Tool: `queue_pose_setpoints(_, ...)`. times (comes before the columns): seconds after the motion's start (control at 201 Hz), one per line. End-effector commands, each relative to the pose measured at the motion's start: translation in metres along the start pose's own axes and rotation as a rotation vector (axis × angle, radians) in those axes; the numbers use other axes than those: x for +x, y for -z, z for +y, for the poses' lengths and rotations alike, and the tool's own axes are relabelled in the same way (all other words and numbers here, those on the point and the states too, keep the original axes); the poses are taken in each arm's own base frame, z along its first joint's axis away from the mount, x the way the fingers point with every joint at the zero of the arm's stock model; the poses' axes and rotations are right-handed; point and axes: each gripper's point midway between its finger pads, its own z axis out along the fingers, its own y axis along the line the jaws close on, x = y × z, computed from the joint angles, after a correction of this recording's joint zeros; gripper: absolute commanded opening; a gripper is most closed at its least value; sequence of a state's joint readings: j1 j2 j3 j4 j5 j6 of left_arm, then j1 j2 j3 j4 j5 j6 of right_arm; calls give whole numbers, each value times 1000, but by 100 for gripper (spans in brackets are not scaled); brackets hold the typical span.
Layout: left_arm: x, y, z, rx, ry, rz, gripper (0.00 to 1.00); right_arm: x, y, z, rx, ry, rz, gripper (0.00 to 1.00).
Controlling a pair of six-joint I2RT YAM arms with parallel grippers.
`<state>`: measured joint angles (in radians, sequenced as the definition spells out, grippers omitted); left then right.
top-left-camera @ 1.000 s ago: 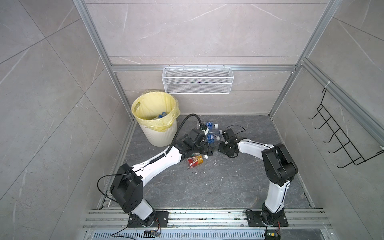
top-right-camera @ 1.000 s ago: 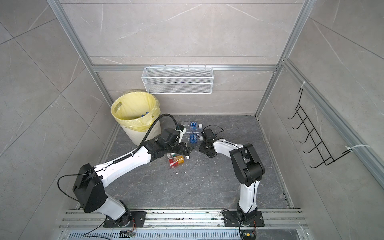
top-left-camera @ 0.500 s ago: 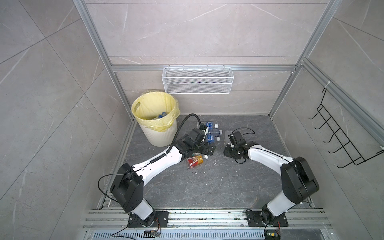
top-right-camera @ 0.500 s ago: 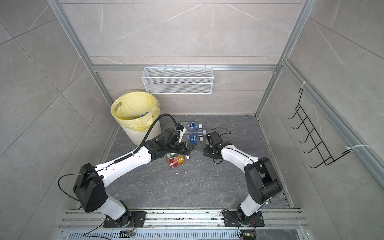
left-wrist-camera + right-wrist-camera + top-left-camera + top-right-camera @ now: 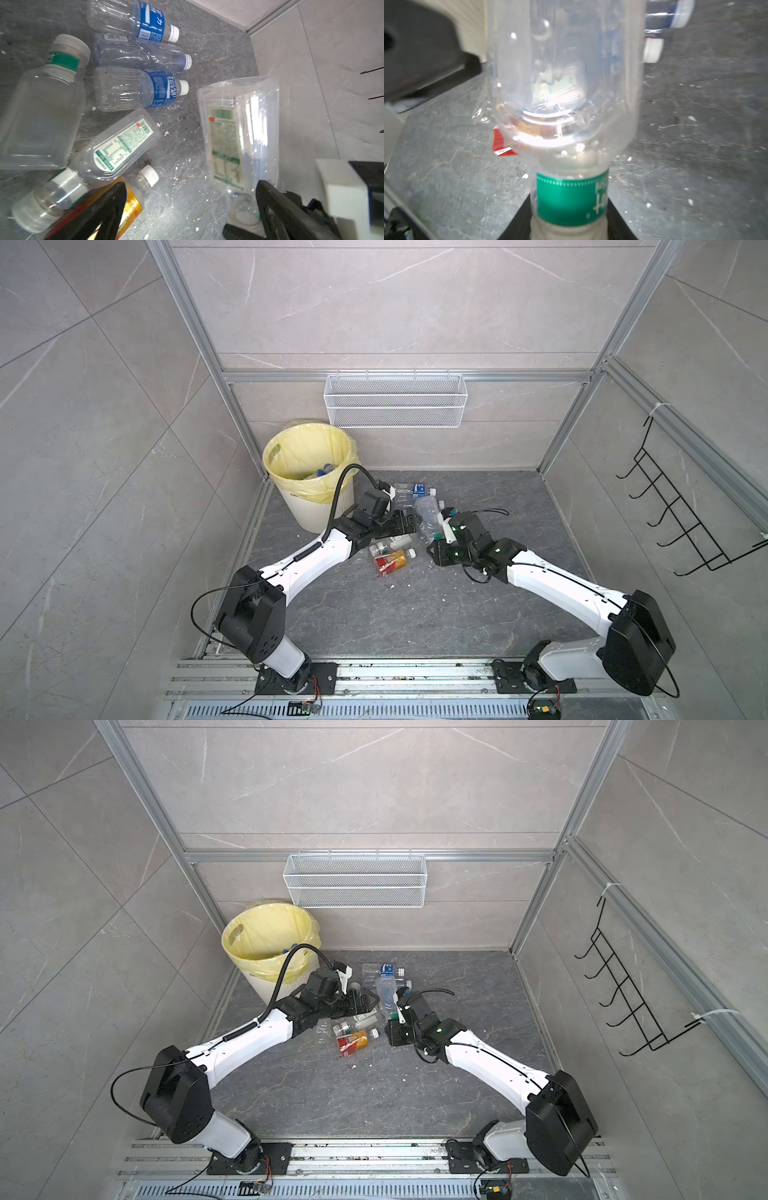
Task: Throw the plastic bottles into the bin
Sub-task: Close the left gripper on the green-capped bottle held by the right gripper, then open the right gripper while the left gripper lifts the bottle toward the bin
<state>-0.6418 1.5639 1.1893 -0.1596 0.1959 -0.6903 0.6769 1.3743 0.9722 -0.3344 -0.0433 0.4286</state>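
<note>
- Round cream-white ribbed plastic bin (image 5: 309, 516), lined with a yellow bag: back left corner of the dark grey stone floor (image 5: 415, 614), bottles inside.
- Left gripper (image 5: 191, 199): jaws spread wide, empty, low over the loose pile.
- Right gripper (image 5: 569, 227): clamped on the cap end of a clear plastic bottle with a green neck band (image 5: 566, 83), whose body sticks out just beside the left gripper's tips.
- Orange-red labelled bottle (image 5: 390, 565): on the floor under one left finger.
- Clear blue-labelled bottles (image 5: 158, 89): lying beyond both grippers.
</note>
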Motion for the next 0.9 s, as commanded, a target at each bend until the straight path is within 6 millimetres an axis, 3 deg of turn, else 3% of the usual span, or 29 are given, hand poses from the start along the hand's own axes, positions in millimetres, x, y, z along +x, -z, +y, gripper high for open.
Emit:
queue_pose_setpoints(0.0,-28,26,-37,130,20,-87,100,-18,12,26,-96,31,-73,35)
queue_pose_setpoints(0.443,-37,40,-44,221,60,-154,90,-29,25,63,-293,-31,-117,35)
queue_pose_setpoints(0.891,-49,49,-55,269,61,-209,73,-30,23,81,-374,-44,-109,35)
